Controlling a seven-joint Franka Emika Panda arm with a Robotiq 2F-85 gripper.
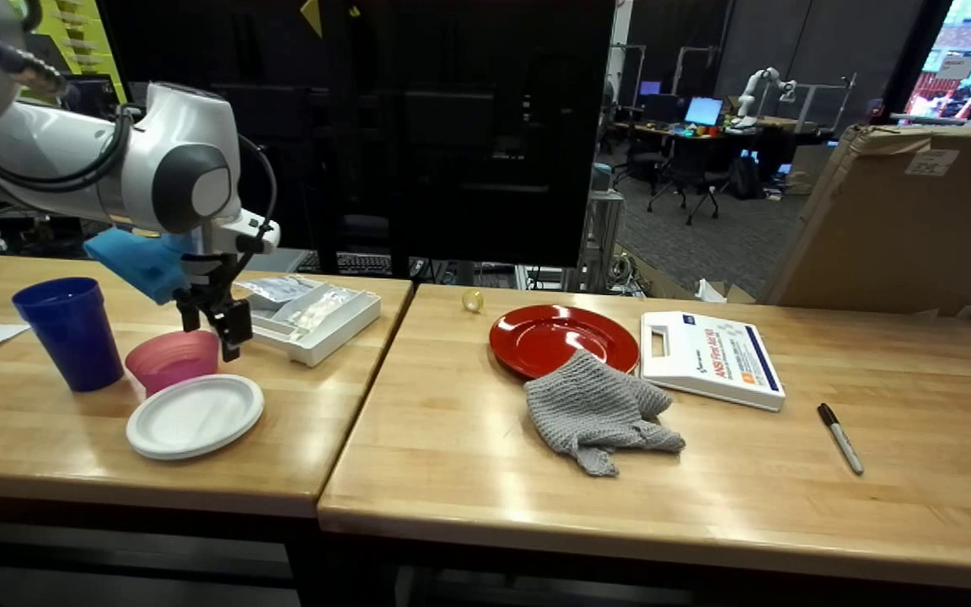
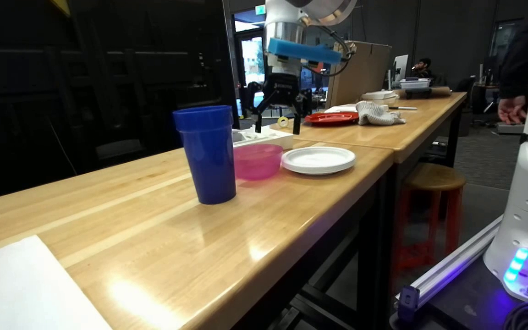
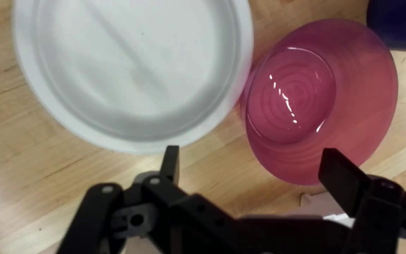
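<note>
Closest hangs the gripper (image 3: 251, 150), jaws spread wide and unladen. Below it sit a pink bowl (image 3: 321, 102) and white plates (image 3: 129, 81).

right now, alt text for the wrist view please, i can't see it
An open, empty end effector spans the bottom of the picture, partly in front of a pink bowl at right. A white plate lies beside the bowl on a wooden table; a dark blue cup is cut off at upper right.
</note>
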